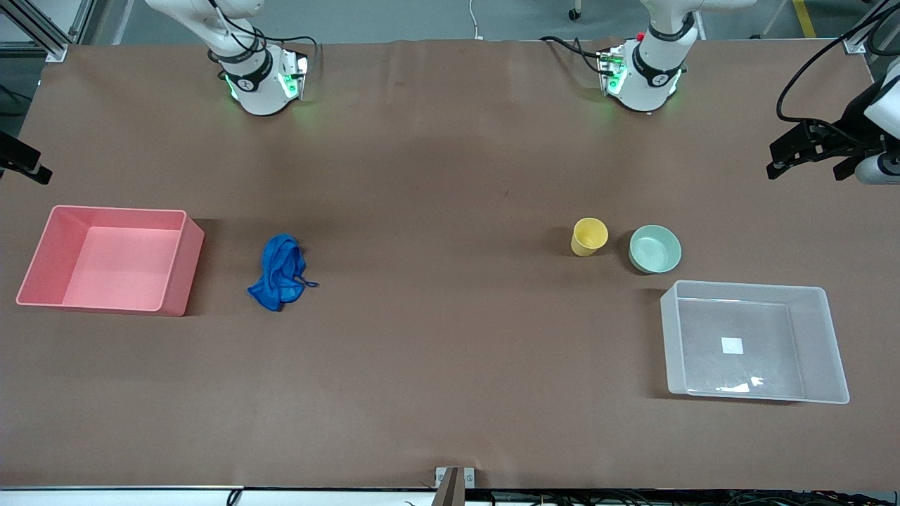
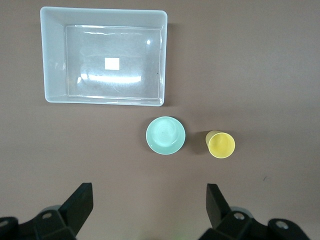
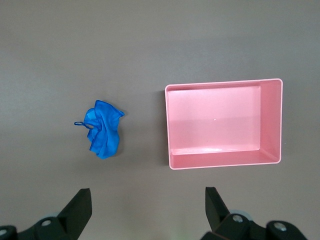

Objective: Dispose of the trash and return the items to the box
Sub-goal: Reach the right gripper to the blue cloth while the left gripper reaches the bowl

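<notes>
The blue mesh wad [image 1: 279,274] with its string loop lies on the table beside the pink bin, toward the right arm's end; it also shows in the right wrist view [image 3: 104,129]. The yellow cup [image 1: 588,236] and the mint-green bowl [image 1: 654,249] stand side by side, farther from the front camera than the clear box [image 1: 830,344]. In the left wrist view the cup [image 2: 220,144], the bowl [image 2: 165,135] and the clear box [image 2: 54,60] with its white label lie below. My left gripper [image 2: 149,200] is open and empty, high over the table. My right gripper [image 3: 148,202] is open and empty, high over the table.
An opaque pink bin [image 1: 176,270] stands empty at the right arm's end, and shows in the right wrist view [image 3: 270,120]. The two arm bases [image 1: 260,77] [image 1: 643,74] stand along the table's edge farthest from the front camera. Dark equipment [image 1: 815,147] overhangs the left arm's end.
</notes>
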Available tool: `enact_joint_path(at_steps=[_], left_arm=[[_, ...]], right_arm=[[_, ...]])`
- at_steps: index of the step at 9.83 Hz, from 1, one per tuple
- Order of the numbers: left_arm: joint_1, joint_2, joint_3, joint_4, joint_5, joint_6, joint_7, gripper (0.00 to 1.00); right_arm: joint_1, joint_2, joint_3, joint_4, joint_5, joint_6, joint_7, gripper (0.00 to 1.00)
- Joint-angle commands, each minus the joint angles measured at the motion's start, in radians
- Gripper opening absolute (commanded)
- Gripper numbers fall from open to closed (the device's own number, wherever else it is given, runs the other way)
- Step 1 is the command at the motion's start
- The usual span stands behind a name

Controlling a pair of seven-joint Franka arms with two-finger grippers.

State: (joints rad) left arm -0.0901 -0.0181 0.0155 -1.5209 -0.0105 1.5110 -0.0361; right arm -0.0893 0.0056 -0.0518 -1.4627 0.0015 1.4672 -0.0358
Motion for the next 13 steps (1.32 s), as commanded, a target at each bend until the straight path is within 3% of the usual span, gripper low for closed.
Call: enact_joint_path(at_steps=[1, 6, 8, 9, 11, 13], left_arm=[[0.0, -0.01, 0.0, -0.036, 0.012, -0.005, -0.019, 1.0], [0.009, -0.008, 0.0, -0.092, 0.011, 0.001, -0.048, 1.0], [0.012, -0.049, 0.004, -0.27, 0.01, 0.143, -0.03, 1.0], [0.026, -0.083, 0.006, -0.394, 0.012, 0.249, -0.028, 1.0], [0.029, -0.103, 0.007, -0.623, 0.023, 0.481, -0.027, 1.0], [0.03, -0.083, 0.014, -0.816, 0.023, 0.755, -0.028, 1.0]], right_arm=[[-0.012, 0.001, 0.004, 0.007, 0.006, -0.016, -0.015, 1.0], [-0.001, -0.001, 0.009, 0.005, 0.006, -0.04, -0.013, 1.0], [0.025, 0.0, 0.054, -0.04, 0.008, -0.018, 0.0, 1.0], [0.026, -0.001, 0.113, -0.133, 0.006, 0.073, 0.022, 1.0], [0.042, 0.019, 0.167, -0.322, 0.006, 0.27, 0.103, 1.0], [0.066, 0.101, 0.184, -0.503, 0.006, 0.553, 0.105, 1.0]])
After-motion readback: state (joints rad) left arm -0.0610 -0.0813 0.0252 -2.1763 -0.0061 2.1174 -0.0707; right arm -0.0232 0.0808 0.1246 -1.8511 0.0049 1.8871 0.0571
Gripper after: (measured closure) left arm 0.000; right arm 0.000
